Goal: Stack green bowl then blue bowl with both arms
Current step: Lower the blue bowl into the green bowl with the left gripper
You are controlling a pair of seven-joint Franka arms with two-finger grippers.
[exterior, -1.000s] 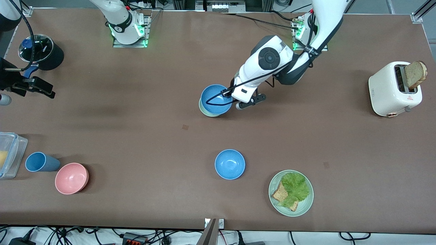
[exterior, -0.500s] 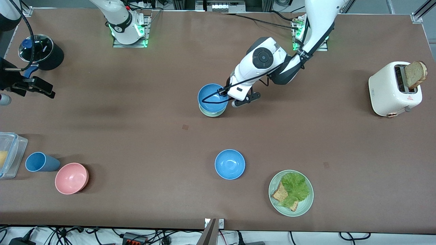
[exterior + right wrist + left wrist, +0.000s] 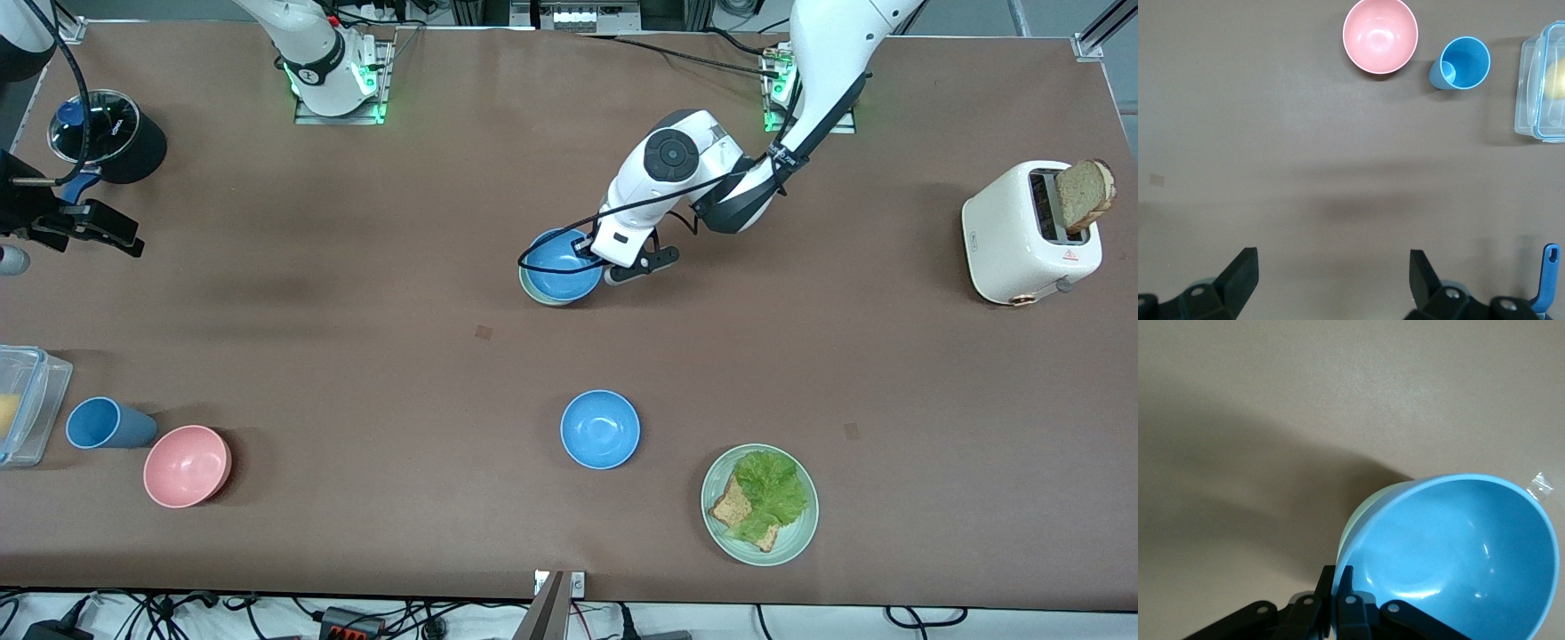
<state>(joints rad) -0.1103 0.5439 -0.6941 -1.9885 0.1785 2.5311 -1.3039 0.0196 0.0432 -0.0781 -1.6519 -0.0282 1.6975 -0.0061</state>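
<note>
Left gripper (image 3: 597, 260) pinches blue bowl (image 3: 564, 265) rim, bowl apparently nested in green bowl (image 3: 532, 290). Right gripper (image 3: 1331, 283) waits, fingers wide.

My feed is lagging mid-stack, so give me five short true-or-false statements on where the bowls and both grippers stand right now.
1. The left gripper is shut on the rim of a glossy sky-blue bowl. True.
2. That blue bowl sits in the pale mint-green bowl. True.
3. The right gripper holds the second sky-blue bowl. False: it is open and holds nothing, waiting at the right arm's end of the table; that bowl stands alone on the table.
4. The pink bowl is stacked on the green bowl. False: it sits apart beside the blue cup.
5. The white toaster is empty. False: a bread slice sticks out of it.
</note>
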